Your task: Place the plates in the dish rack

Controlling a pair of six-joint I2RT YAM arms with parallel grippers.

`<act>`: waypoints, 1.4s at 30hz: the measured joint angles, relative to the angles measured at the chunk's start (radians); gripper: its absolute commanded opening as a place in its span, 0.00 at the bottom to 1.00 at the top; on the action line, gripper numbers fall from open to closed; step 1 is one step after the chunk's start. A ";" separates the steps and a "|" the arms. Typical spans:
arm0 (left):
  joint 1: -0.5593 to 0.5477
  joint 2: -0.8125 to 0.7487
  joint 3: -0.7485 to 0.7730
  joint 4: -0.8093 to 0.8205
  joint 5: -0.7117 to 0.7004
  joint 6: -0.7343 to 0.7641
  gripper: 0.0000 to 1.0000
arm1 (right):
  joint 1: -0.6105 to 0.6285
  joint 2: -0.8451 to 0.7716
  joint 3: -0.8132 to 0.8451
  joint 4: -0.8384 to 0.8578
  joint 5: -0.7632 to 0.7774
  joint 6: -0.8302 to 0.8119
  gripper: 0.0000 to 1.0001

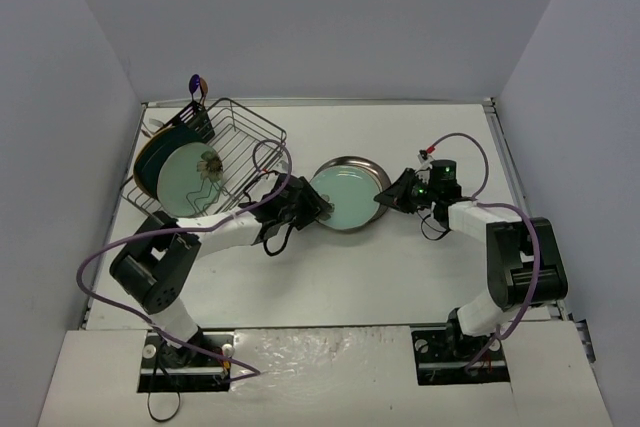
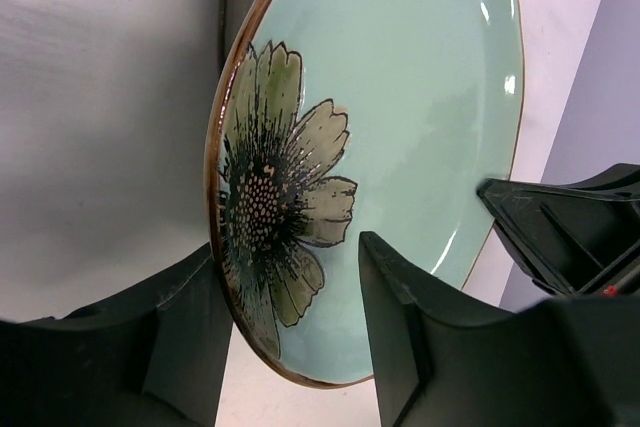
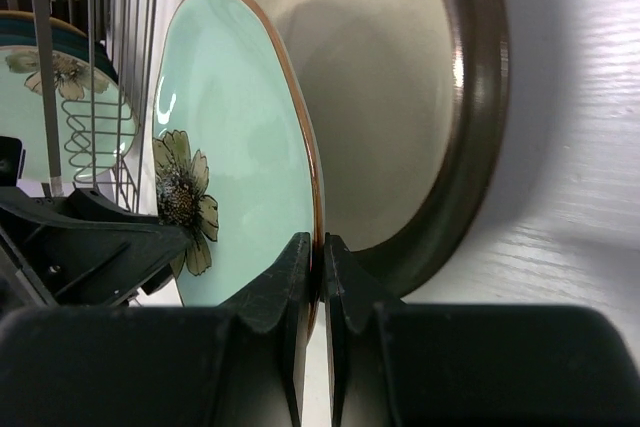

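Note:
A pale green flower plate is held up over a beige dark-rimmed plate lying flat on the table. My right gripper is shut on the green plate's right rim, as the right wrist view shows. My left gripper is open, and its fingers straddle the plate's left rim near the flower without pinching it. The grey wire dish rack at the back left holds another flower plate and a dark teal plate.
The rack's cutlery basket has a utensil sticking up. The rack's wires show behind the held plate. My right gripper's fingers show beyond the plate in the left wrist view. Grey walls enclose the white table.

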 measured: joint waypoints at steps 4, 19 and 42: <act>0.000 -0.036 -0.046 0.013 -0.024 0.003 0.33 | 0.023 0.000 0.014 -0.003 -0.003 -0.015 0.00; 0.010 -0.225 -0.186 0.169 -0.119 0.049 0.08 | 0.060 -0.012 0.019 0.016 -0.039 0.018 0.00; -0.008 -0.433 -0.220 0.217 -0.139 0.206 0.00 | 0.123 -0.167 0.018 -0.004 -0.097 0.004 0.94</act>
